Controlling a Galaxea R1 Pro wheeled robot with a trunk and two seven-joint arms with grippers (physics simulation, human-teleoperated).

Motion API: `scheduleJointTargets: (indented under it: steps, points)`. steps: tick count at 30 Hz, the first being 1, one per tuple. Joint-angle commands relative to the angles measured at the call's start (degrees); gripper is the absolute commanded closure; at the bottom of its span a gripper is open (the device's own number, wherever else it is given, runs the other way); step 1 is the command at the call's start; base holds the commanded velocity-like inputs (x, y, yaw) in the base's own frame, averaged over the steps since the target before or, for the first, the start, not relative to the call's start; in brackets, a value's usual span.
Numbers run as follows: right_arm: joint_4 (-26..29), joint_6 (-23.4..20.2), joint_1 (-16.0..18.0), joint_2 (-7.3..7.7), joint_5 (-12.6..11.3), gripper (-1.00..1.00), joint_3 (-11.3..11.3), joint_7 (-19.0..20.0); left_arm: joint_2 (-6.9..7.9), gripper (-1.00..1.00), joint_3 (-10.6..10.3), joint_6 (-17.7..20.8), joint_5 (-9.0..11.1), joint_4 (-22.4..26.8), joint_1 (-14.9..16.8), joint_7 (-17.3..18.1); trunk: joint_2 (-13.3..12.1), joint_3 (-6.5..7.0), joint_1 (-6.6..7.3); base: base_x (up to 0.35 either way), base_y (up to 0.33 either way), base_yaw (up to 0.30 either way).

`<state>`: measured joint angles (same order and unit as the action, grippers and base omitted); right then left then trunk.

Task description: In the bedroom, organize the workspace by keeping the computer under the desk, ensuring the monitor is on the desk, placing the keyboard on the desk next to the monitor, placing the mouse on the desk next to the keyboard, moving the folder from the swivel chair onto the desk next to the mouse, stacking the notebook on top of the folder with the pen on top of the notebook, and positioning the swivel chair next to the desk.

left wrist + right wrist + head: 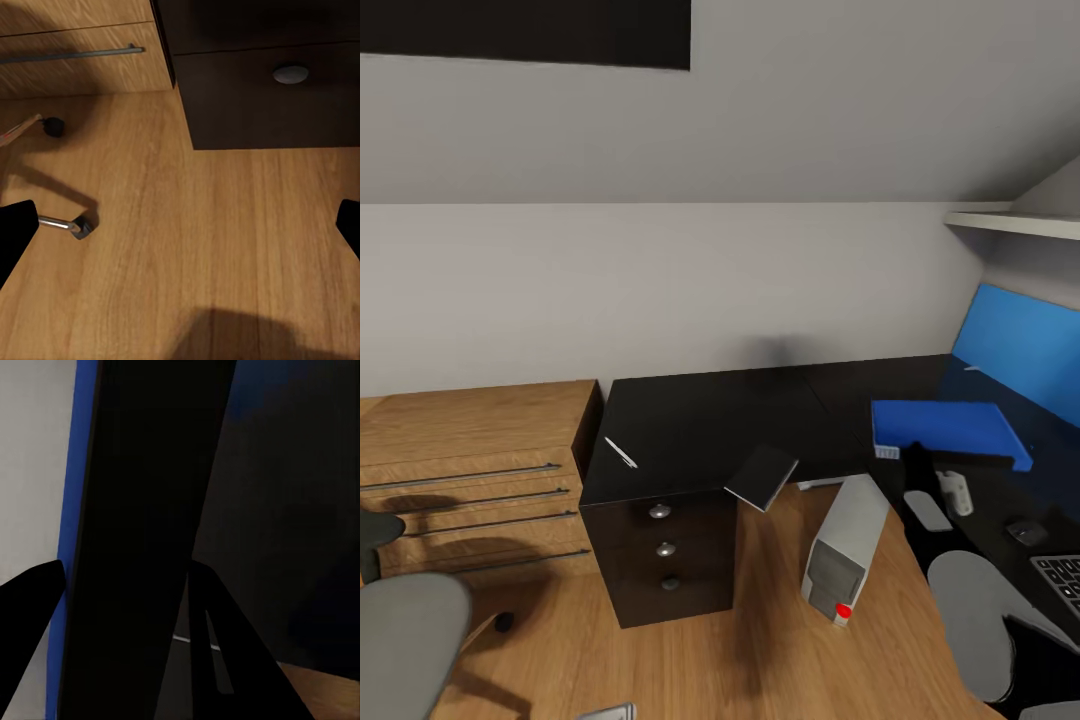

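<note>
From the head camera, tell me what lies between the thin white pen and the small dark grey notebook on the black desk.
Nothing: the head view shows bare black desk top between the pen and the notebook overhanging the front edge.

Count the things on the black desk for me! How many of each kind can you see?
On the desk, head view:
pen: 1
notebook (overhanging the front edge): 1
folder: 1
mouse: 1
keyboard (partly cut off): 1
small white object: 1
Total: 6
The computer sits on the floor, so it's not counted.
</note>
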<state>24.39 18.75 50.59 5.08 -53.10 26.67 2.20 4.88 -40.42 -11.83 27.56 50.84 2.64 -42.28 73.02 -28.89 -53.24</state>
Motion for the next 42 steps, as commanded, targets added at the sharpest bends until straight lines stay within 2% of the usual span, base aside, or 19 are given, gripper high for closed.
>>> scheduleJointTargets:
  steps: [1,5,8,10,13,15,16,19,35,42]
  points:
    - [-0.1,0.2,0.1,-0.01,-0.9,1.00,0.5,0.3,0.06,-1.00,-0.4,-0.4,0.6,0.0,0.1,-0.3,0.0,-0.06,0.00,0.000,0.000,0.000]
    - [-0.3,0.2,0.2,-0.03,-3.4,1.00,2.1,0.5,0.05,-1.00,-0.4,-0.4,0.6,0.0,0.1,-0.3,0.0,-0.06,0.00,0.000,0.000,0.000]
    - [-0.5,0.2,0.2,-0.15,-7.5,1.00,3.1,0.7,0.03,-1.00,-0.4,-0.3,0.6,0.0,0.1,-0.3,0.0,-0.06,0.00,0.000,0.000,0.000]
    - [-0.6,0.2,0.2,-0.20,-9.4,1.00,3.3,1.0,-0.11,-1.00,-0.4,-0.3,0.7,0.0,0.1,-0.3,0.0,-0.06,0.00,0.021,-0.003,0.000]
    - [-0.9,0.2,0.2,-0.33,-10.7,1.00,3.5,1.8,-0.34,-1.00,-0.4,-0.3,0.7,0.0,0.1,-0.3,0.0,-0.06,0.00,0.113,-0.037,0.000]
    - [-1.0,0.2,0.2,-0.78,-11.2,1.00,3.5,3.2,-0.63,-1.00,-0.4,-0.3,0.7,0.0,0.1,-0.3,0.0,-0.06,0.00,0.222,-0.079,0.000]
    - [-1.0,0.2,0.1,-1.23,-11.3,1.00,3.5,5.4,-0.83,-1.00,-0.4,-0.3,0.7,0.0,0.1,-0.3,0.0,-0.06,0.00,0.112,-0.049,0.000]
    - [-1.1,0.1,0.1,-1.32,-11.3,1.00,3.5,6.3,-0.87,-1.00,-0.4,-0.3,0.7,0.0,0.1,-0.2,0.0,-0.06,0.00,0.069,-0.030,0.000]
    - [-1.0,0.1,0.0,-1.34,-11.1,1.00,3.5,6.9,-1.19,-1.00,-0.4,-0.3,0.7,-0.1,0.1,-0.3,0.0,-0.06,0.00,0.173,-0.094,0.000]
    - [-1.1,-0.6,-0.1,-0.83,-11.1,1.00,3.5,6.5,-1.19,-1.00,-0.4,-0.3,0.7,-0.1,0.1,-0.4,0.0,-0.06,0.00,0.125,-0.125,0.000]
